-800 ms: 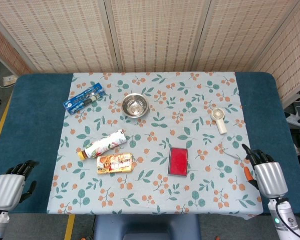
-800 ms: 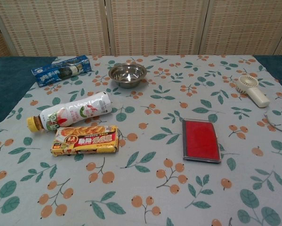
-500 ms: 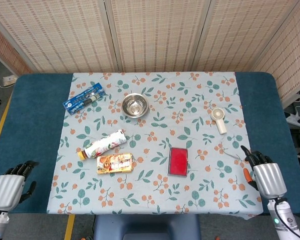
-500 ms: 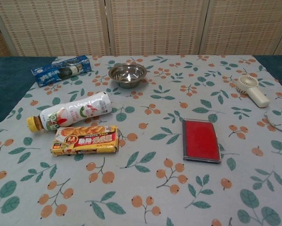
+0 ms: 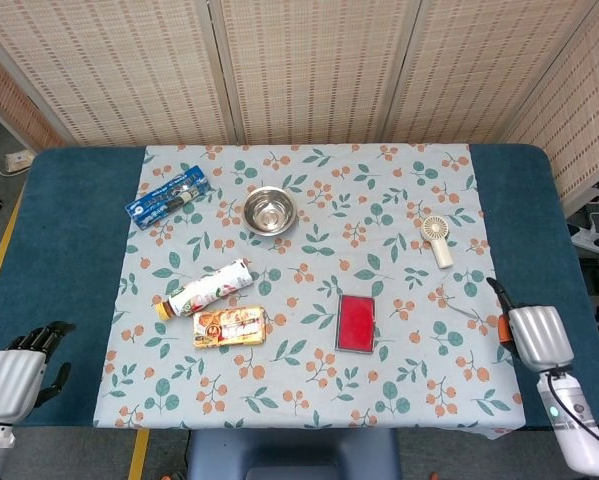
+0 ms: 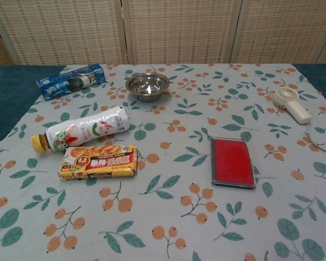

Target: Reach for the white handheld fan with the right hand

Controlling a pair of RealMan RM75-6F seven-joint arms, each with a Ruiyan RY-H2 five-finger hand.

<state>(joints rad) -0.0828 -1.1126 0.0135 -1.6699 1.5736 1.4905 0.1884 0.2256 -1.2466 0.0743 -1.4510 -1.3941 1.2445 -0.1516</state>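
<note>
The white handheld fan lies flat on the floral cloth at the right, round head toward the far side; the chest view shows the fan at its right edge. My right hand hovers over the blue table edge, near and to the right of the fan and well apart from it. Its back faces up, its fingers point toward the far side and it holds nothing. At the near left corner my left hand holds nothing, its fingers loosely apart. Neither hand shows in the chest view.
On the cloth lie a red case, a steel bowl, a bottle on its side, a snack pack and a blue Oreo cookie box. A thin wire loop lies between my right hand and the fan.
My right hand has shifted a little toward the far side and turned, so its dark fingers show less. The left hand and the objects have not moved.
</note>
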